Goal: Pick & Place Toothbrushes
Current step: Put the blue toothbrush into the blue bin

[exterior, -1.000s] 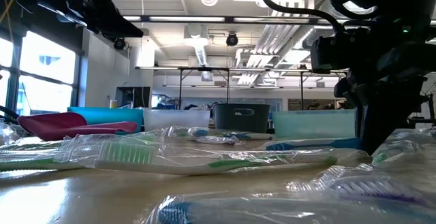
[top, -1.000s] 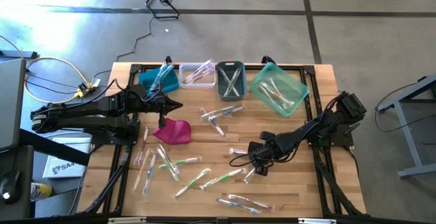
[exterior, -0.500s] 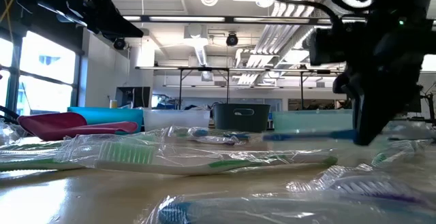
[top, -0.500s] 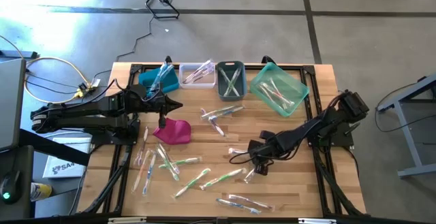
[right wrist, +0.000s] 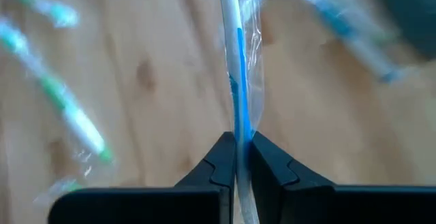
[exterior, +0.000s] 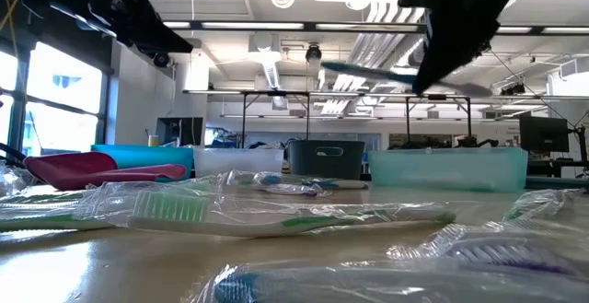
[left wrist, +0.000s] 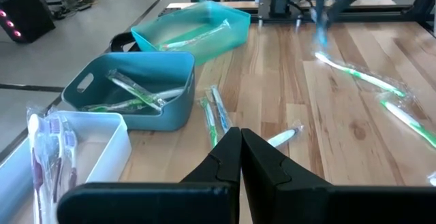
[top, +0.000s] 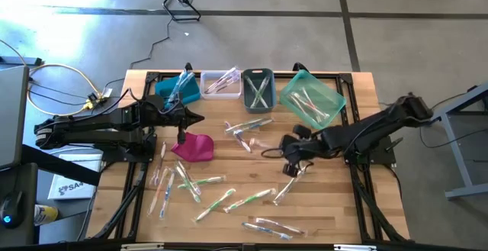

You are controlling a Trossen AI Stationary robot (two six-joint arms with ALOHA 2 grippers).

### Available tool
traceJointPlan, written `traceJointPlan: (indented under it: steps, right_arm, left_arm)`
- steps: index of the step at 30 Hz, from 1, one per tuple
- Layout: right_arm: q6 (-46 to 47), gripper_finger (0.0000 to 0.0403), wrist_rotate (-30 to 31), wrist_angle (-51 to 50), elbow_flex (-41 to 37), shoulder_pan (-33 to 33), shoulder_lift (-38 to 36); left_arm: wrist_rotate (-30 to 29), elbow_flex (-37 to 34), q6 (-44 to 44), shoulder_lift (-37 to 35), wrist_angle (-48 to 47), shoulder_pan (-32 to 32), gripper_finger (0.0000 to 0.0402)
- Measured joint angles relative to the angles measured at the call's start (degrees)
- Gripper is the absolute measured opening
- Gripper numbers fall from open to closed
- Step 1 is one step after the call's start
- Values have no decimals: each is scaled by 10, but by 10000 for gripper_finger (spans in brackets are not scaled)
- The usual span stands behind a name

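Note:
My right gripper (top: 293,156) is shut on a blue and white toothbrush (right wrist: 238,81) in a clear wrapper, above the table's middle right. In the low view that toothbrush (exterior: 363,73) sticks out sideways from the gripper (exterior: 431,75), high over the table. My left gripper (top: 200,118) is shut and empty, hovering near the blue bin (top: 177,89) and the magenta pouch (top: 194,147). Wrapped toothbrushes lie flat on the wood: a small group at the middle (top: 248,126), several at the near left (top: 183,181), and some near the front edge (top: 267,226). My right gripper pinches the wrapped toothbrush's blue handle (right wrist: 238,130) between its two fingers. The fingers come from above, slanting down. The toothbrush runs on past the fingertips and is lifted clear of the table, nearly level in the low view. Which end it holds, I cannot tell.
Along the far edge stand a blue bin, a clear bin (top: 221,83), a grey bin (top: 258,89) and a tilted teal bin (top: 313,98), each with toothbrushes inside. Another toothbrush (top: 284,190) lies just near of the right gripper. Bare wood shows at the right (top: 335,197).
My right gripper has risen from table height and gone toward the far edge, staying shut on the blue toothbrush. The toothbrush has gone from just above the wood to well clear of the table. The right arm has stretched out more level.

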Motion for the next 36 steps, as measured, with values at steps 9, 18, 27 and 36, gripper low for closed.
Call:
traceJointPlan:
  steps: [9,18,27,36]
  right_arm:
    - [-10,17,164,-77,5,1,-82]
    - [-63,17,243,-97,5,-24,-88]
    - [-134,17,311,-70,5,-67,-88]
    - [-197,17,311,30,5,-94,-88]
  left_arm:
    - [0,0,-4,0,-12,0,6]
    - [-1,0,-63,0,-8,0,6]
    - [-3,0,-139,0,26,0,6]
    - [-41,0,-117,0,53,0,6]
